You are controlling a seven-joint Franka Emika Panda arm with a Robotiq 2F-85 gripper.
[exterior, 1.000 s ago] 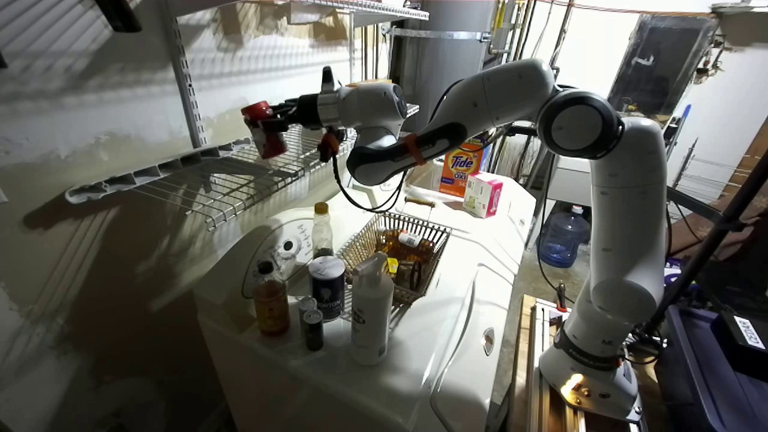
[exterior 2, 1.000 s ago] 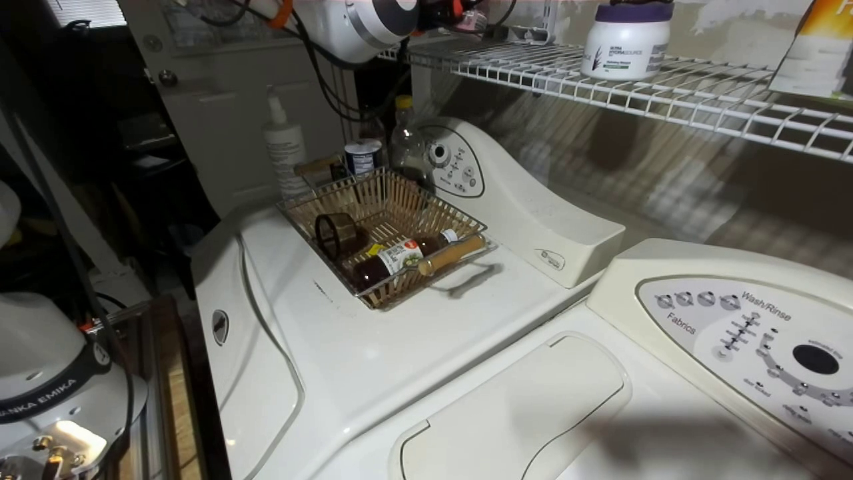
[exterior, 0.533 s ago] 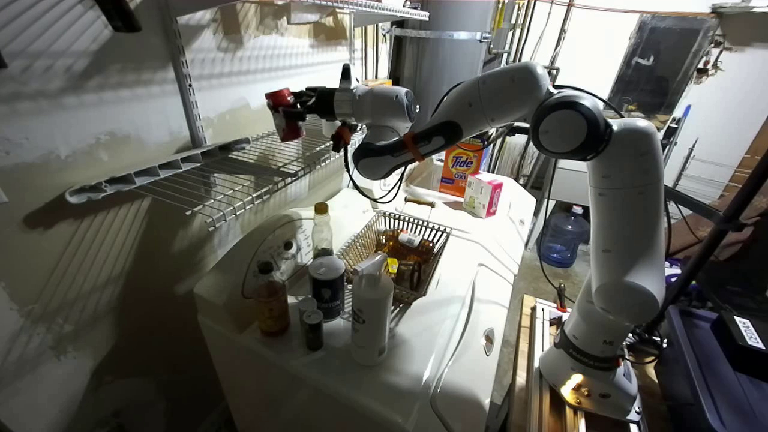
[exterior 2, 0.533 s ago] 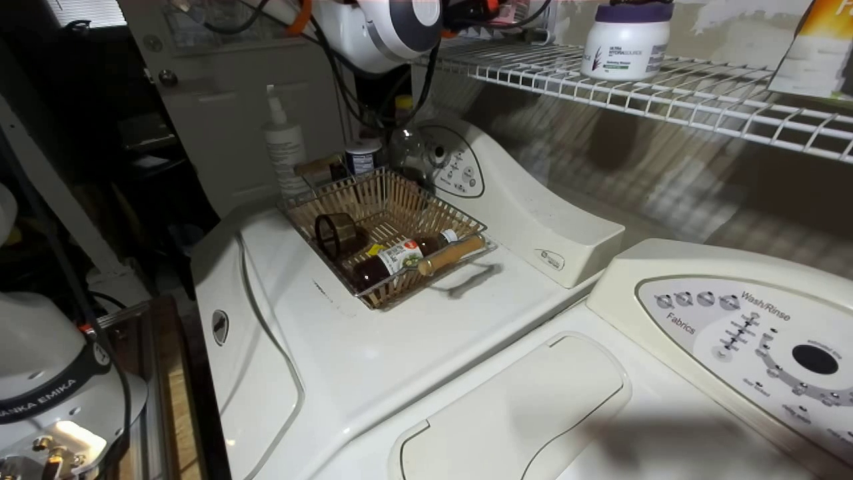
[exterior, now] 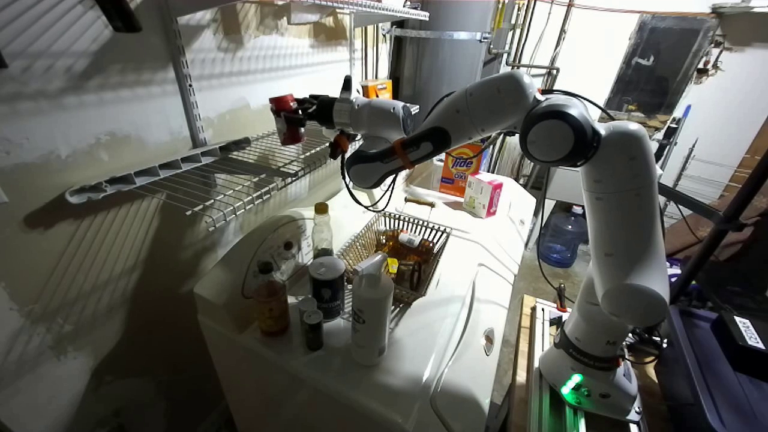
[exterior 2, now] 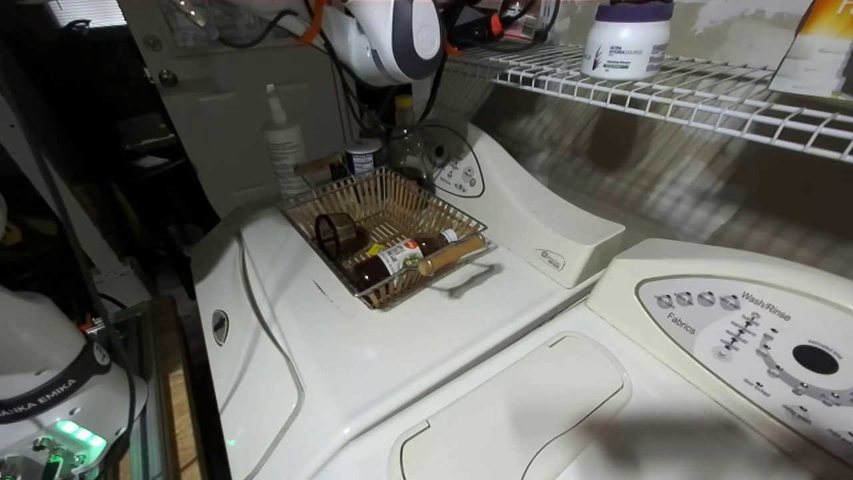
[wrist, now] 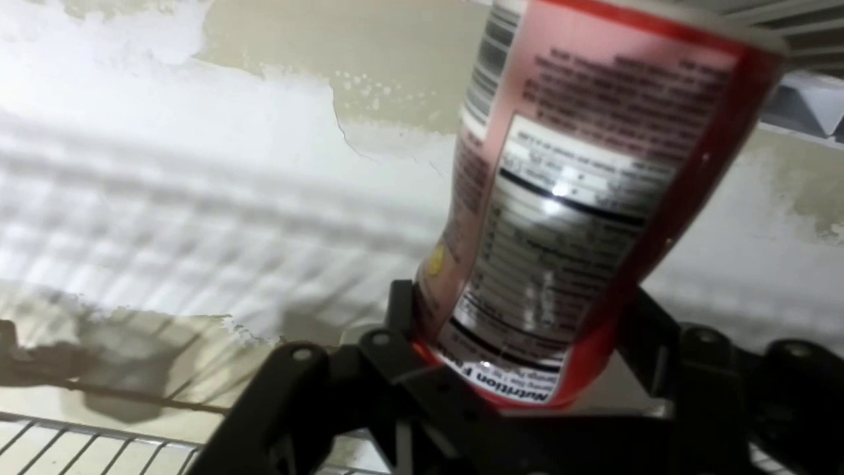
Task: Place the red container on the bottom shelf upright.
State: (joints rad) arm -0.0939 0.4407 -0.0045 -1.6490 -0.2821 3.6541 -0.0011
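Observation:
My gripper (wrist: 527, 320) is shut on the red container (wrist: 567, 191), its dark fingers (wrist: 401, 307) pressing on both sides. In the wrist view the jar leans to the right and its label print stands upside down. An exterior view shows the red container (exterior: 289, 123) held in the air, slightly tilted, above the bottom shelf (exterior: 240, 180) of white wire. The bottom shelf (exterior 2: 706, 100) runs along the wall in both exterior views. Little of the gripper shows under the top edge of an exterior view, where the arm (exterior 2: 393, 40) hides much.
A white jar with purple lid (exterior 2: 626, 43) and an orange-topped box (exterior 2: 816, 53) stand on the shelf. A higher wire shelf (exterior: 372, 8) hangs above. Below, a basket (exterior 2: 386, 200), a spray bottle (exterior: 371, 318) and several bottles and cans stand on the white machine (exterior: 420, 348).
The gripper and container have shifted back along the shelf, away from its grey bracket end, and the container stands a little straighter. The grip is unchanged. The base lights have turned green.

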